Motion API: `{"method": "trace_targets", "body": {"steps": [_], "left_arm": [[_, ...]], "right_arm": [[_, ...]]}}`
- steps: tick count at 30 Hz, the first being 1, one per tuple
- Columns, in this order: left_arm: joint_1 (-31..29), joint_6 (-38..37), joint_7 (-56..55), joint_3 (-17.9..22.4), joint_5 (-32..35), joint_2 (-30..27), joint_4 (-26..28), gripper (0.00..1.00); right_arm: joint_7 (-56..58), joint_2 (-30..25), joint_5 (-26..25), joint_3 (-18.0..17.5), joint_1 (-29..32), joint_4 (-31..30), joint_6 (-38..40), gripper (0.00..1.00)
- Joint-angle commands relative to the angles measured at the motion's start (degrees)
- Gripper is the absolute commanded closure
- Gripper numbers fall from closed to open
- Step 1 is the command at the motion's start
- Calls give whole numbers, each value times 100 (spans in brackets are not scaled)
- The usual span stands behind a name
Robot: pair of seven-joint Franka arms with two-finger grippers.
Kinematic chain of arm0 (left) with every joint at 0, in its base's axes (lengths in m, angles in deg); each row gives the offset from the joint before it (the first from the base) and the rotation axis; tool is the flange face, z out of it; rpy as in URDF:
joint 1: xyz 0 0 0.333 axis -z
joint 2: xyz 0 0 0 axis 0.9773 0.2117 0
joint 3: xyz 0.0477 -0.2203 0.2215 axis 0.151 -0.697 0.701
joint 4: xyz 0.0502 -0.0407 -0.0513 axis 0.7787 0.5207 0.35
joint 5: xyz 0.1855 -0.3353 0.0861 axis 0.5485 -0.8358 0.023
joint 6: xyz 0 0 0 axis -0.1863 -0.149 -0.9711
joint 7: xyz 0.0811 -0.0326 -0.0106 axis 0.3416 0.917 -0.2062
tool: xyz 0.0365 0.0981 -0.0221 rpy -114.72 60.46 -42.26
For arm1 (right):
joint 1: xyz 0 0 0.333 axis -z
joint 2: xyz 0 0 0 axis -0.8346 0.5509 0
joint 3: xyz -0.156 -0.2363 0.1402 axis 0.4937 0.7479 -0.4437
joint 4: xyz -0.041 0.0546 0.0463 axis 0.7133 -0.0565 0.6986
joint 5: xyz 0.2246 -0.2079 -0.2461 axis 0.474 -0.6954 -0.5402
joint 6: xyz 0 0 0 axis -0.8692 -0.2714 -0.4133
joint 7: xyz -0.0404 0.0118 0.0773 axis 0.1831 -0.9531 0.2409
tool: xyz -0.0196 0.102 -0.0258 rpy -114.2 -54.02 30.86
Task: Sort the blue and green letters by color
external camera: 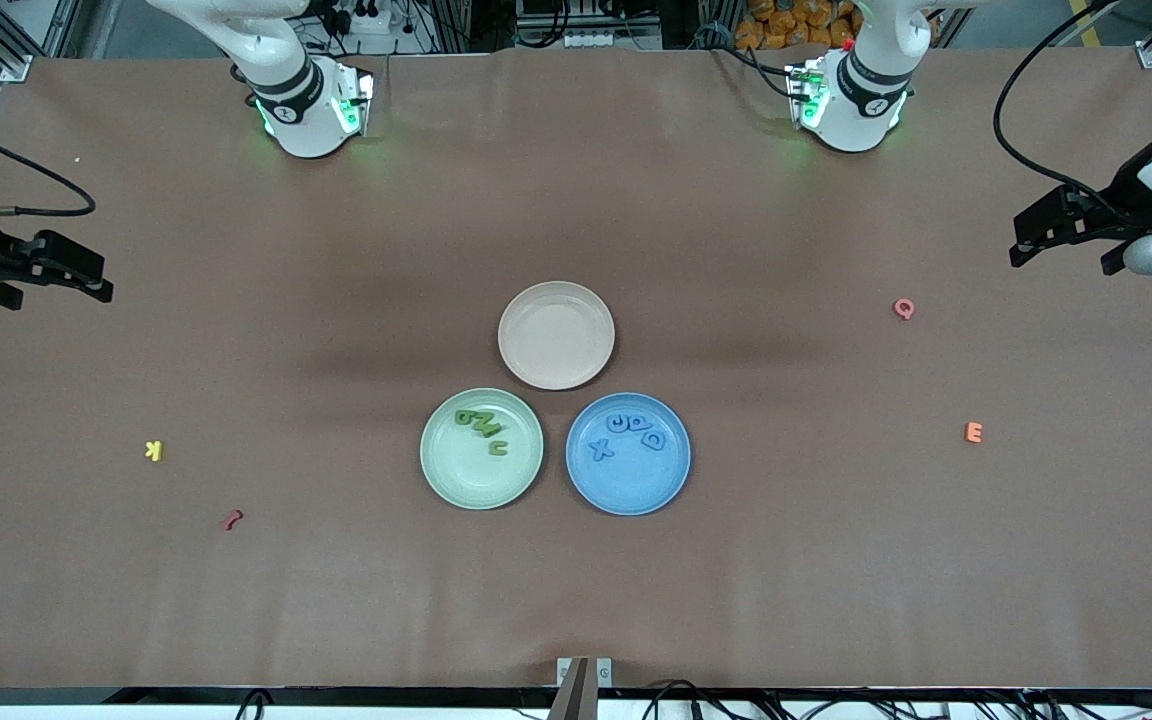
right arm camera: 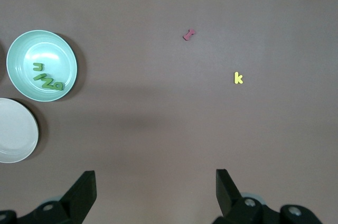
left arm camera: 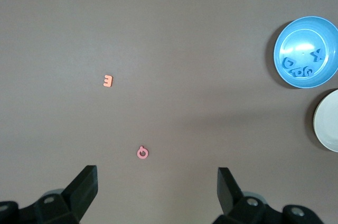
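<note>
Green letters (external camera: 481, 428) in green plate (external camera: 456, 480), blue letters (external camera: 628, 432) in blue plate (external camera: 636, 490)

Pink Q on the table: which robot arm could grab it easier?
The left arm, probably. Its left gripper hangs open at the left arm's end of the table, near the pink Q. The right gripper waits open at the right arm's end.

1. A beige plate (external camera: 556, 335) sits near the table's middle, farther from the front camera than the two coloured plates.
2. A green plate (external camera: 456, 478) lies beside a blue plate (external camera: 628, 485), the green one toward the right arm's end.
3. A yellow K (external camera: 154, 450) and a dark red piece (external camera: 232, 519) lie apart toward the right arm's end.
4. A pink Q (external camera: 903, 308) and an orange E (external camera: 973, 432) lie toward the left arm's end.
</note>
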Motion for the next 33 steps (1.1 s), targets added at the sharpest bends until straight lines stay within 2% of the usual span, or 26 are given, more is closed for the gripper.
{"method": "trace_targets", "body": {"steps": [1, 4, 33], "left_arm": [[0, -85, -91, -59, 106, 4, -70, 0], [0, -85, -91, -59, 106, 4, -70, 0], [-35, -85, -65, -59, 97, -31, -88, 0]], "right_arm": [[51, -440, 96, 65, -109, -626, -401, 0], [51, -545, 96, 65, -117, -776, -550, 0], [-46, -502, 70, 73, -179, -750, -357, 0]]}}
